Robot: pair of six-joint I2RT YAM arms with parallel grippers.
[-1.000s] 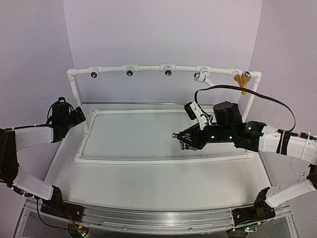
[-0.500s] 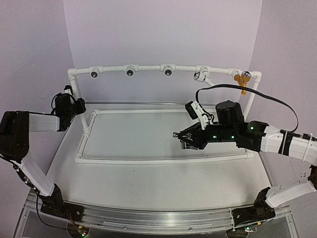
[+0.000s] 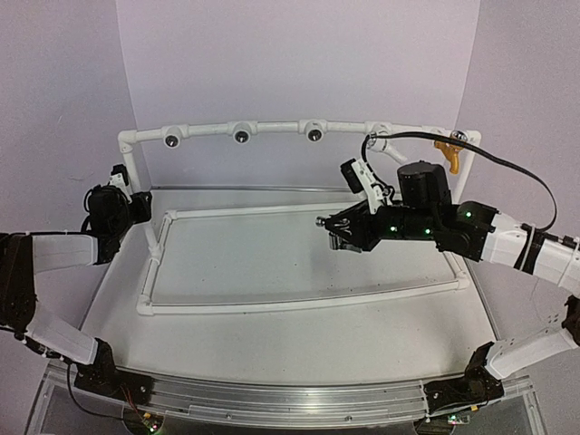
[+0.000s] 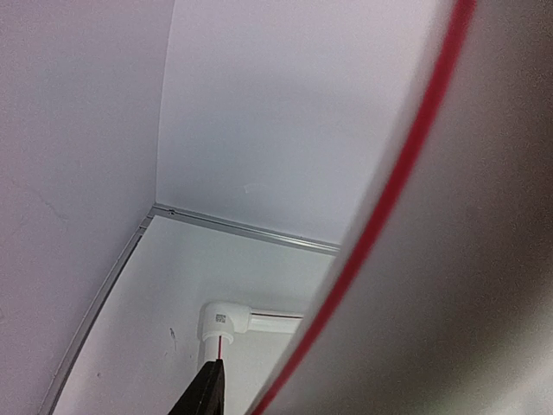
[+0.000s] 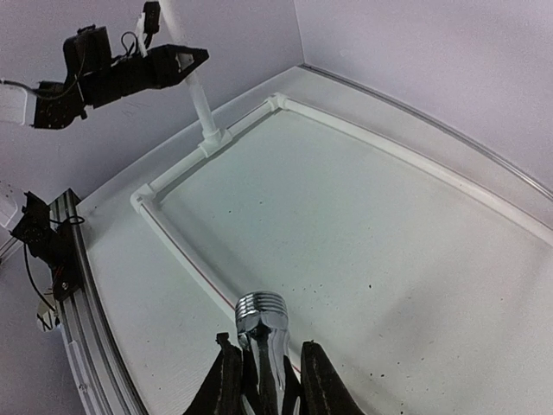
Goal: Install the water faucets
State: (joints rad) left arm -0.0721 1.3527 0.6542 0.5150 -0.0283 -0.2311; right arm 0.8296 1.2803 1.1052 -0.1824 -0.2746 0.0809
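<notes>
Right gripper [image 5: 270,346]: my fingers closed tight on the silver-grey faucet [image 5: 259,313], above the table [image 5: 415,259]
Left gripper [image 5: 186,59]: pinched onto the white pipe frame [image 5: 206,108], left upright

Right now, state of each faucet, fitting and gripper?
left gripper: closed on pipe frame, left post
silver faucet: held in right gripper, not installed
white faucet: mounted on pipe frame
orange faucet: mounted on pipe frame, right end
tee fittings: left three empty
</notes>
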